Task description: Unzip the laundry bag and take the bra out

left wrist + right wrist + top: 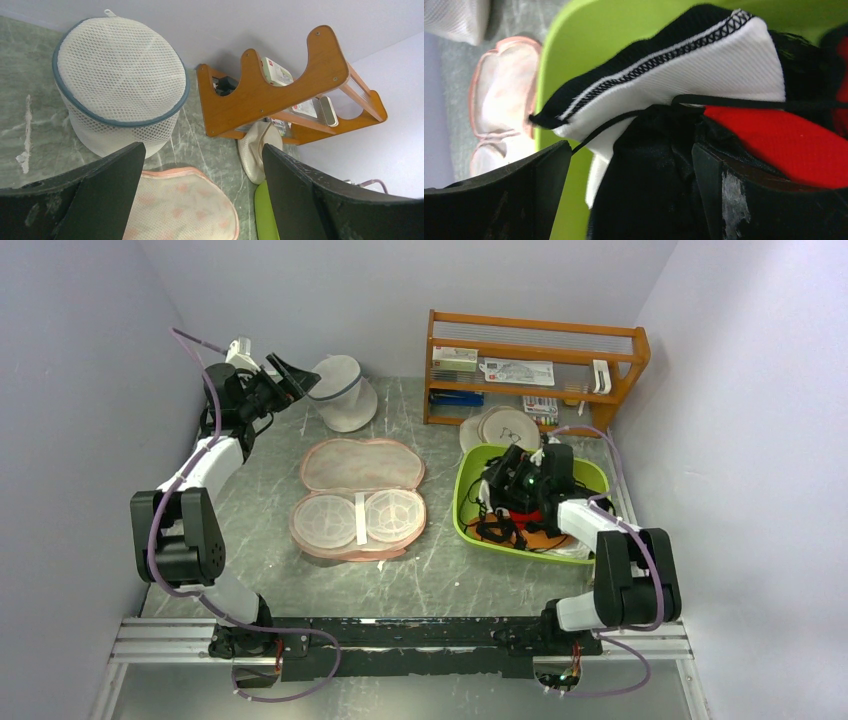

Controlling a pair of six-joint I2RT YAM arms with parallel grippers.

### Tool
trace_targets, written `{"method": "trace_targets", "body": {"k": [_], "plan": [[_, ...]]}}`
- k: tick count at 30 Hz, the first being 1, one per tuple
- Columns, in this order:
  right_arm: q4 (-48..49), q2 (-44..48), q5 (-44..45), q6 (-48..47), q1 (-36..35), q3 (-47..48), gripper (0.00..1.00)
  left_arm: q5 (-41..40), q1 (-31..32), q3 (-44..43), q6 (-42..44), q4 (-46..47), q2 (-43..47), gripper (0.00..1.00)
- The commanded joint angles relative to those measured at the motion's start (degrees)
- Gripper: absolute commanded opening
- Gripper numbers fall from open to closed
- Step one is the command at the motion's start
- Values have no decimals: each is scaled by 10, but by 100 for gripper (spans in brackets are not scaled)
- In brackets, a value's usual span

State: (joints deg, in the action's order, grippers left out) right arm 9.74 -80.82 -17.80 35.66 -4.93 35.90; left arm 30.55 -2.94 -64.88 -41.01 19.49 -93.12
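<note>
- Your left gripper (203, 147) hovers above and left of the laundry bag (358, 502), jaws spread and holding nothing, facing the white cylindrical mesh bag (342, 392) with its stiff net and blue-grey rim.
- The laundry bag lies flat on the desk, unzipped and folded open. The far half is peach printed fabric, and the near half is two round white mesh cups, both empty.
- So the unzipping looks done, and the removal too.
- Right of the laundry bag, the glossy green tub (463, 502) holds a heap of garments. The bra (649, 185), smooth black satin with thin straps, lies there beside red fabric (774, 135).
- Your right gripper (631, 150) sits over it, jaws released. Only retracting seems left.
</note>
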Motion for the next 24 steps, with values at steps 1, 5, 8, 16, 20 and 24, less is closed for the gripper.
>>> {"method": "trace_targets", "body": {"k": [1,5,8,16,20,24], "plan": [[-22,24,53,-32,30,-54,93,21,-7,-20,-12,16,1,98],[-68,74,53,-69,30,-41,93,24,-8,-18,-18,21,3,98],[-106,115,48,-75,28,-10,93,21,-8,-18,-13,17,4,98],[-181,184,51,-98,-10,65,94,13,-8,-18,-1,10,12,98],[-187,167,67,-112,-65,82,94,10,-5,-17,5,7,14,99],[-158,124,48,-108,-137,91,94,1,2,-19,19,-3,15,99]]}}
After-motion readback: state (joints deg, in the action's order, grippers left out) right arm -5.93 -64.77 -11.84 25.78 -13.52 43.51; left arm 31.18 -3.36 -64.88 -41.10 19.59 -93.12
